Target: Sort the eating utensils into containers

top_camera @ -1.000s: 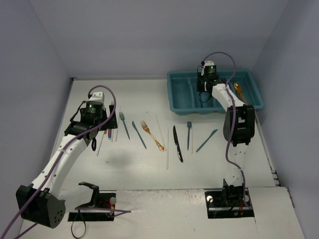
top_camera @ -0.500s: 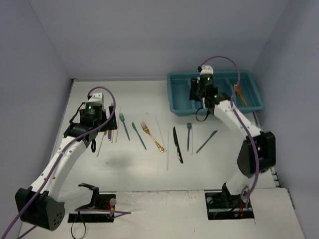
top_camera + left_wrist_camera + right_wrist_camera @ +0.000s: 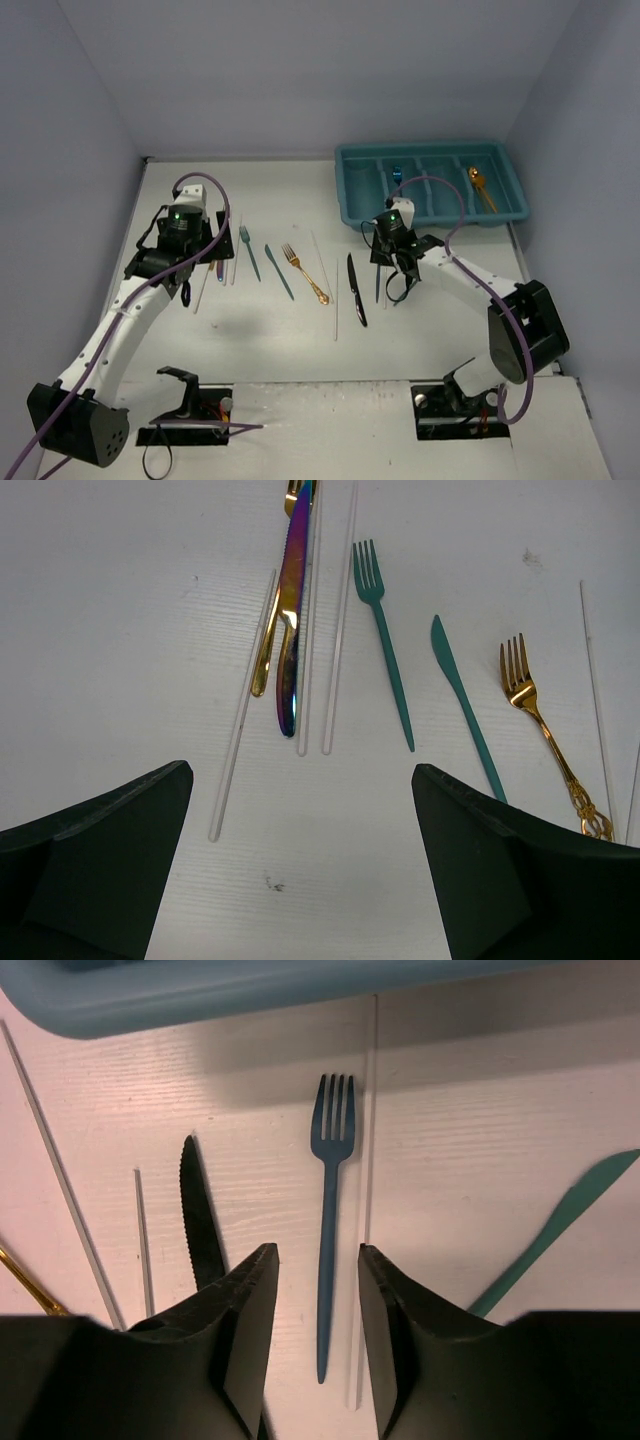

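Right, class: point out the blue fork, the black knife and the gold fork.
blue fork (image 3: 327, 1250), right wrist view, middle of its handle.
black knife (image 3: 200, 1215), right wrist view, on the serrated blade.
gold fork (image 3: 548, 738), left wrist view, upper handle.

i see the left gripper (image 3: 300, 800) spread wide over the white table (image 3: 120, 600). ahead lie an iridescent knife (image 3: 291, 630), teal fork (image 3: 386, 650), teal knife (image 3: 462, 702) and gold fork (image 3: 540, 725).
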Robot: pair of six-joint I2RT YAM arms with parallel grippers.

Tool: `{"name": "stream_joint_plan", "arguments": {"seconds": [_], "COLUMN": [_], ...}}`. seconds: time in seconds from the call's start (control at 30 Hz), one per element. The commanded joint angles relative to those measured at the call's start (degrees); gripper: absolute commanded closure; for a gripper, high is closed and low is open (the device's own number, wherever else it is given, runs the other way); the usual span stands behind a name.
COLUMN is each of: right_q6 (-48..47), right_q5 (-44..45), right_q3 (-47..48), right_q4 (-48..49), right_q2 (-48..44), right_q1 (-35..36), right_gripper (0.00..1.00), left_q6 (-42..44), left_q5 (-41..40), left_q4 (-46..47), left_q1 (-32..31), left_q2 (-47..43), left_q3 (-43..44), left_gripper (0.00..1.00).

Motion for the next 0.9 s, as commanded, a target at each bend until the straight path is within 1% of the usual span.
{"name": "stream_joint_plan", "arguments": {"seconds": [0.0,0.13,0.27,0.7,0.8,0.87], "right_q6": [4.6,5.3,6.0,6.5,6.5,6.1], "right_q5": [1.9,2.4,3.5,5.7,6.0,6.2], "right_q3": [0.2,0.7,1.4,2.7,3.0,3.4], "right_q4": [3.9,5.5,5.7,6.0,6.2,6.6], "right_q2": [2.2,6.3,10.0,15.1,16.4,17.5], "right_q1": [1.2,1.1,1.1,0.8,0.7,0.7], "right_gripper": [0.70,0.76,0.76,0.77,0.80,0.84], "left_q6": [0.5,0.6,0.7,0.8,0.9,0.9], "left_q5": [0.0,-0.3,-0.5,-0.6,-0.6,-0.6], "left_q4": [2.3,2.3,2.3,2.2,2.2,2.3], "left_q1": [-0.1,-0.1,-0.1,-0.1,-0.1,-0.1], "left_q2": [-1.3,-1.3,-1.3,-1.2,-1.2,-1.2], "left_q3": [1.1,1.0,0.9,0.8,0.9,0.9], "left_gripper": [0.10,0.10,0.10,0.10,0.10,0.10]}}
